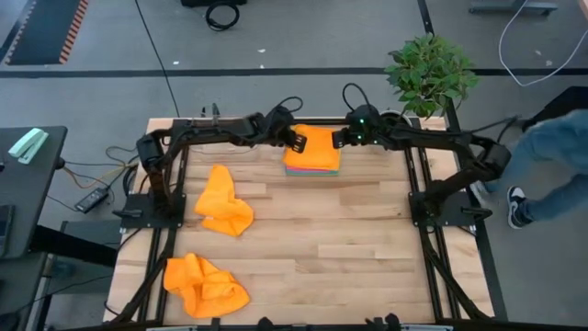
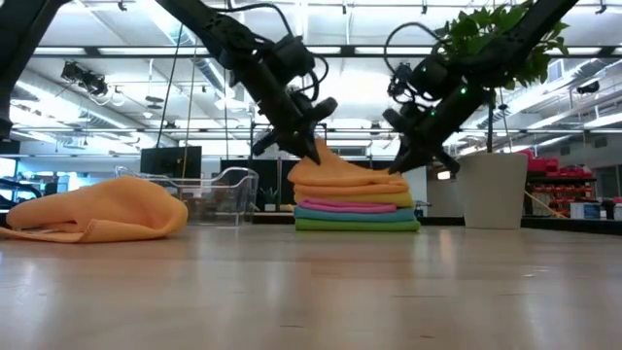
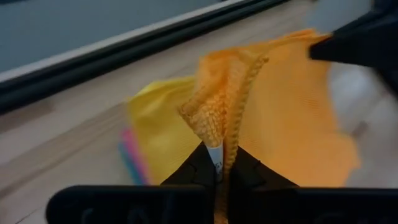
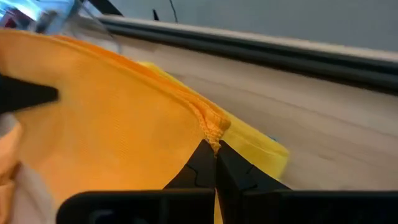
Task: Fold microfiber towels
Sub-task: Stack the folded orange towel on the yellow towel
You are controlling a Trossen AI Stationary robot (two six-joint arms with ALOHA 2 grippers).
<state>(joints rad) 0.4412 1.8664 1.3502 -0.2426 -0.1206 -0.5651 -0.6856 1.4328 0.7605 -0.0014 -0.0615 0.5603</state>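
A stack of folded towels [image 1: 312, 165] lies at the table's far middle, showing green, blue, pink and yellow layers [image 2: 356, 212] in the low view. An orange towel [image 1: 315, 147] lies spread on top of it. My left gripper [image 1: 299, 141] is shut on the orange towel's left end, just above the stack. My right gripper [image 1: 338, 139] is shut on its right end. Two crumpled orange towels lie loose on the table, one at the left middle [image 1: 223, 201], one at the near left [image 1: 204, 285]. My left gripper pinches a bunched corner of the orange towel [image 3: 219, 127] between its two fingers; the hemmed edge folds up above them. The corner is raised a little; the rest lies on the stack. My right gripper pinches the towel's edge at a corner [image 4: 212, 132] between its two fingertips. The cloth runs taut from there toward my left gripper [image 4: 25, 94] and rests on the yellow towel [image 4: 258, 146].
A potted plant [image 1: 430, 74] stands beyond the table's far right corner. A clear plastic tray [image 2: 219, 190] stands left of the stack in the low view. A person's leg and shoe [image 1: 542, 147] show to the right of the table. Bare wood lies at the near middle and right.
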